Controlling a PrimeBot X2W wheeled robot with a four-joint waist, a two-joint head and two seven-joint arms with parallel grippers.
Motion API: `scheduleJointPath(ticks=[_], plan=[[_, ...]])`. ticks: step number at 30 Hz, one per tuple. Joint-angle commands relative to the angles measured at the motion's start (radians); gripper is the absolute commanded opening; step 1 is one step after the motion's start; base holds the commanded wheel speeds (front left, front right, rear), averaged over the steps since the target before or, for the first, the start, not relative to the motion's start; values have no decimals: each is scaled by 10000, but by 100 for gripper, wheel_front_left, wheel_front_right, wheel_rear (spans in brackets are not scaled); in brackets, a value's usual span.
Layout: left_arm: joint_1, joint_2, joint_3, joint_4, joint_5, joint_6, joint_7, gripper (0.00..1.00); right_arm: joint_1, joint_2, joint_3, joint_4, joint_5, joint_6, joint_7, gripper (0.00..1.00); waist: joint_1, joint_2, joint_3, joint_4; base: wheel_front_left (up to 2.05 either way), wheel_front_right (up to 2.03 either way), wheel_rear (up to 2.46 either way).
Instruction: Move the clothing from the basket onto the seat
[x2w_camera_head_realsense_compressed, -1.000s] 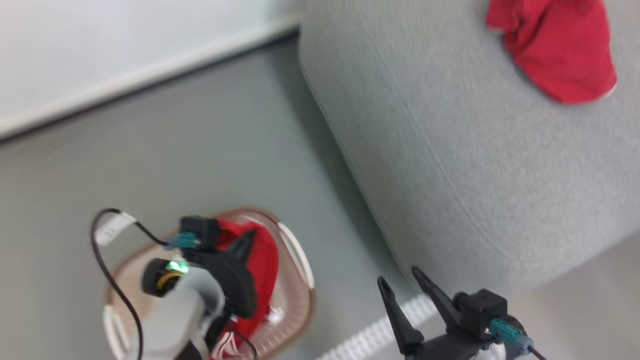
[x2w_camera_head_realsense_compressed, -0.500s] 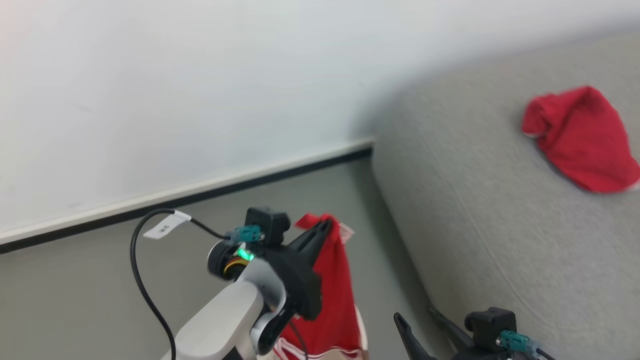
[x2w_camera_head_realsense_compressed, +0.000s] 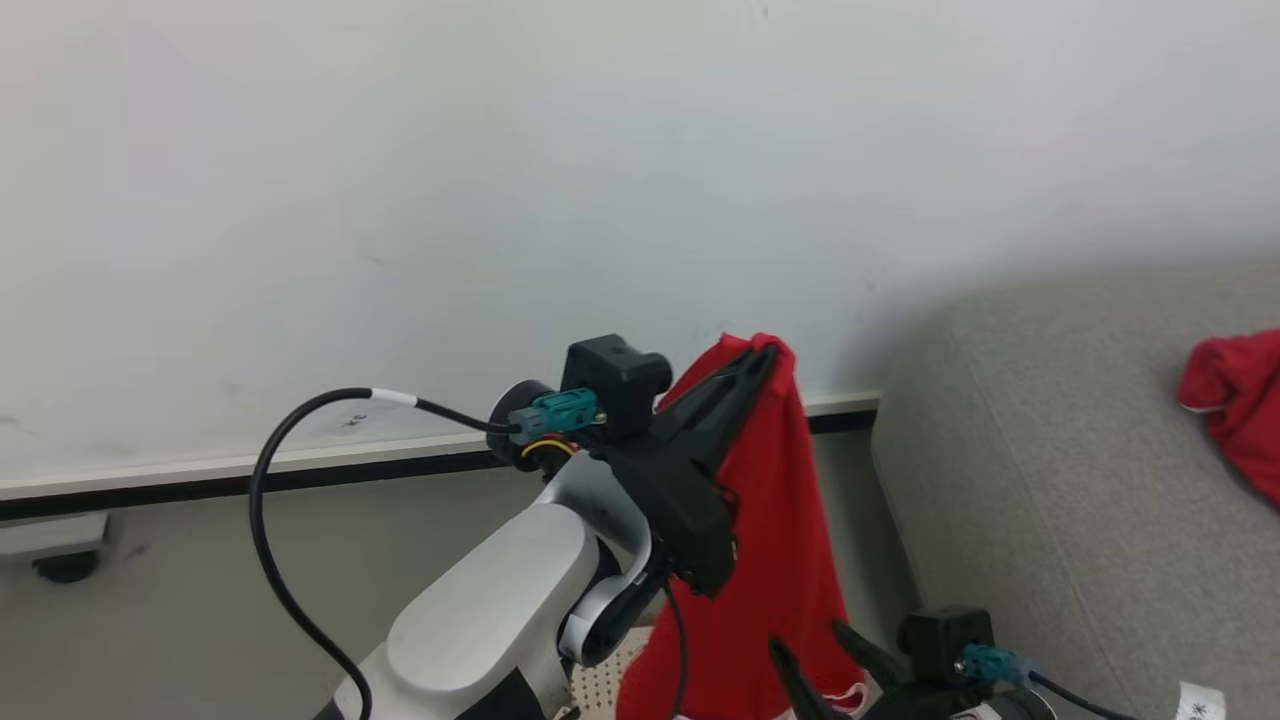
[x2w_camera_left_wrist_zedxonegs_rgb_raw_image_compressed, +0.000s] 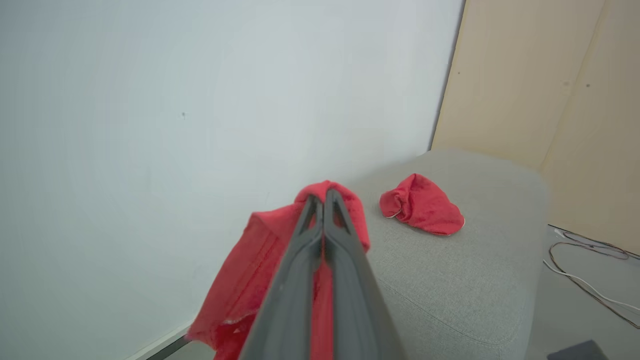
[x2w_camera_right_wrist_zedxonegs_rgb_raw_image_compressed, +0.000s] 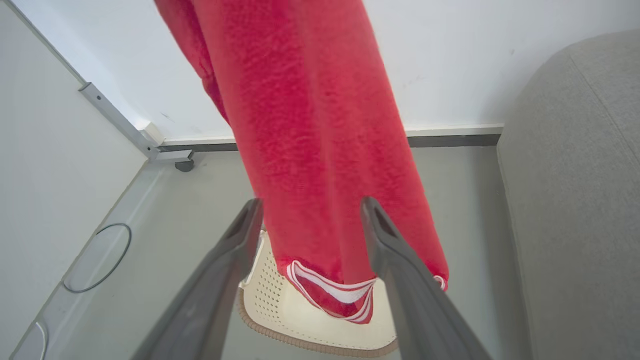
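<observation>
My left gripper is shut on the top of a red piece of clothing, which hangs long and free from its tips. In the left wrist view the shut fingers pinch the red fabric. The garment's white-striped hem dangles just above the cream perforated basket on the floor. My right gripper stands open low beside the hanging cloth, holding nothing. A second red garment lies bunched on the grey seat, at the right in the head view.
A white wall with a dark skirting board runs behind. A metal rail with a caster sits at the left wall corner. Cables lie on the floor beyond the seat, by a beige panel.
The head camera has tilted up. My left gripper has lifted the red garment out of the basket until it hangs free. The right gripper has stayed open.
</observation>
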Motion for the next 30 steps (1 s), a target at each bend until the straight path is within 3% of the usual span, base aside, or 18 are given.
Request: scheduleJointPath(ticks=[1, 12, 24, 30], plan=[[-193, -12, -77, -332, 73, 23, 76, 0, -227, 4, 36, 186, -232, 1, -9, 100, 1, 1, -331, 472, 0, 0, 0], [-214, 3, -422, -1978, -241, 85, 783, 0, -1027, 237, -321, 1205, -1057, 1, -322, 100, 1, 1, -293, 906, 0, 0, 0], [-107, -11, -726, -4000, -1712, -227, 1103, 0, -1932, 209, 434, 2329, -243, 1, -670, 100, 1, 1, -273, 1180, 0, 0, 0], [-247, -21, -867, -4362, -2385, -327, 1027, 0, -2348, 139, 1038, 2646, 143, 1, -899, 100, 1, 1, -287, 1114, 0, 0, 0]])
